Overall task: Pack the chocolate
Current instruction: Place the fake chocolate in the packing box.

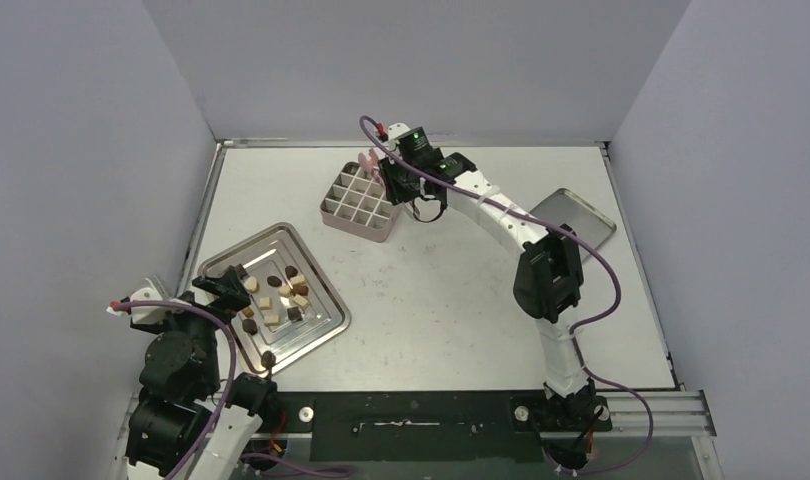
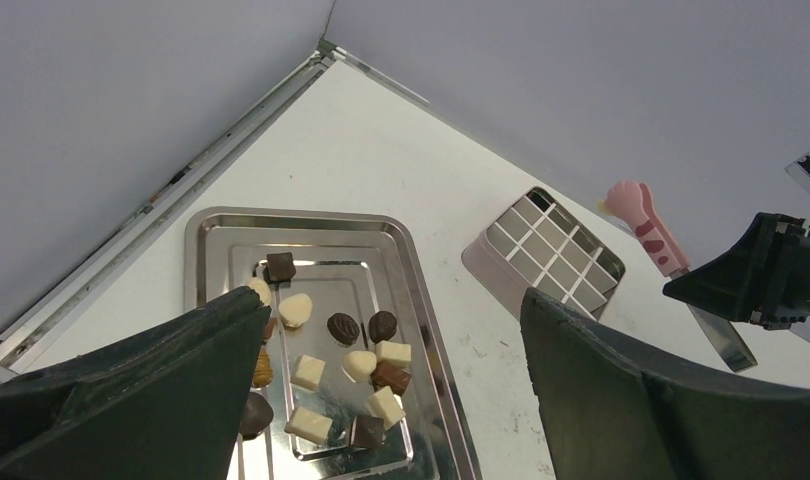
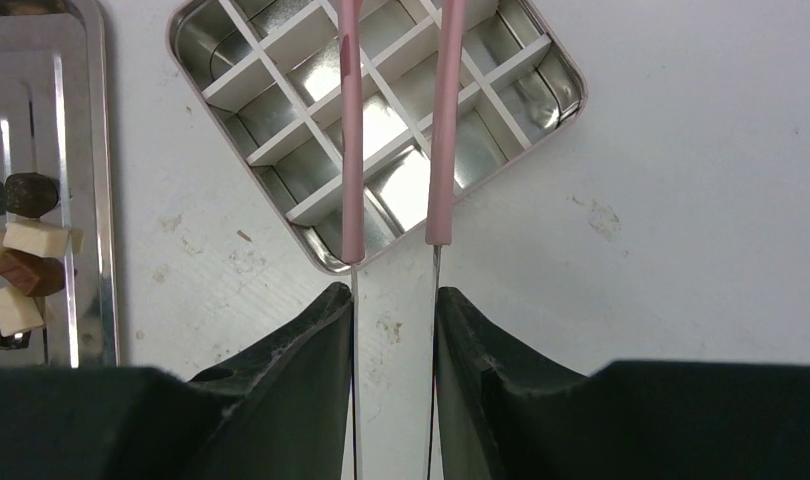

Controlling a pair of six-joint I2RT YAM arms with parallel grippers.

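- Right tool [image 3: 393,300]: fingers pressed onto the two metal shanks of a pair of tongs [image 3: 352,150], one finger on the outside of each shank. The shanks stand apart, with bare desk showing between them.
- Tongs: the pink-sleeved prongs run straight ahead of the right tool and out over the gridded tin [image 1: 354,224]. Whether their tips touch the dividers cannot be told.
- Gridded tin: directly ahead of and below the right tool, sitting on the desk [image 1: 451,300] with one corner turned toward the tool's fingers.
- Left tool [image 2: 393,305]: fingers spread wide, nothing between them, hanging above the near end of the tray [image 2: 281,215].
- Chocolate [image 2: 343,328]: dark, tan and cream pieces lying loose on the tray's sunken floor, below and just ahead of the left tool's fingers. From the right tool they lie well off to its left, past the tin.
- Tray: silver, stepped rim, flat on the desk beneath the left tool.
- Metal plate [image 1: 573,218]: flat and silver, on the desk behind the right tool, beyond its arm's elbow.
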